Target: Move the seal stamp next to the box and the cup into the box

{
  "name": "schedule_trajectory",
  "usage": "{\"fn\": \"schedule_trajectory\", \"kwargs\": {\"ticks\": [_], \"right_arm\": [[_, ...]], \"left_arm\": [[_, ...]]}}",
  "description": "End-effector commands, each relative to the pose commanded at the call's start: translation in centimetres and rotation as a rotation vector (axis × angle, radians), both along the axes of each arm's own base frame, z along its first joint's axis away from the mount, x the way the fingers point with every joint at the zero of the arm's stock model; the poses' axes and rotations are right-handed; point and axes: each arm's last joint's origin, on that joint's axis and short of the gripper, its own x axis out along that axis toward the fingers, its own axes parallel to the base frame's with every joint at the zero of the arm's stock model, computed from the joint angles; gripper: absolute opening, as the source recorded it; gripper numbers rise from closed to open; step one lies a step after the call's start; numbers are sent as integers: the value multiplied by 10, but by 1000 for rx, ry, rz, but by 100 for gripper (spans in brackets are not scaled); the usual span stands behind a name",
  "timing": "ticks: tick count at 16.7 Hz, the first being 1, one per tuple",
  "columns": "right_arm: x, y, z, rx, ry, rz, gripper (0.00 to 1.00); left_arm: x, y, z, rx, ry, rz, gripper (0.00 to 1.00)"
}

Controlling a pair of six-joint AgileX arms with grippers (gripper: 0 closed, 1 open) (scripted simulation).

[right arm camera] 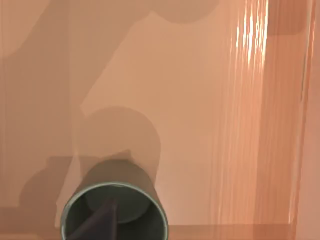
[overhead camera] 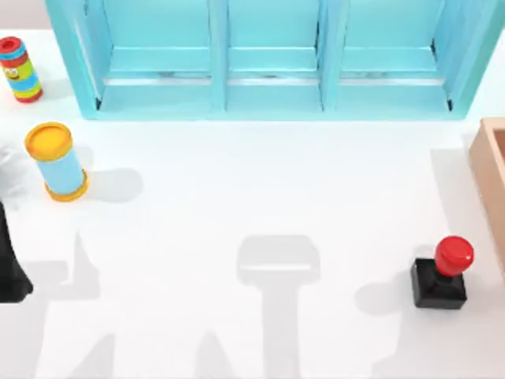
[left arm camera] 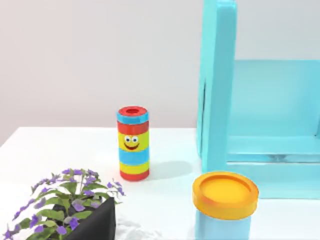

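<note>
Right wrist view: cup (right arm camera: pixel 114 210) upright on reddish box (right arm camera: pixel 210 100) floor, mouth facing camera, long axis vertical. Cannot tell my right jaws' state, or left's. Top view: seal stamp (overhead camera: pixel 442 275) upright, red knob up, just beside box wall (overhead camera: pixel 489 170) at table's right edge.

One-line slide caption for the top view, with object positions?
Red-knobbed black seal stamp stands beside the tan wooden box at the table's right; yellow-lidded blue cylinder stands left.
</note>
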Motion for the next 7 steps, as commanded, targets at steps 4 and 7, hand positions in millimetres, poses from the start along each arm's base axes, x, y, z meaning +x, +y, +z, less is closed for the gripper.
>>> {"fn": "schedule_trajectory", "kwargs": {"ticks": [4,7], "right_arm": [[-17,9,6,26,137,-26,100],[-21,10,4,29,172,-35,100]], "left_arm": [[0,0,0,0,0,0,100],[0,0,0,0,0,0,100]]}}
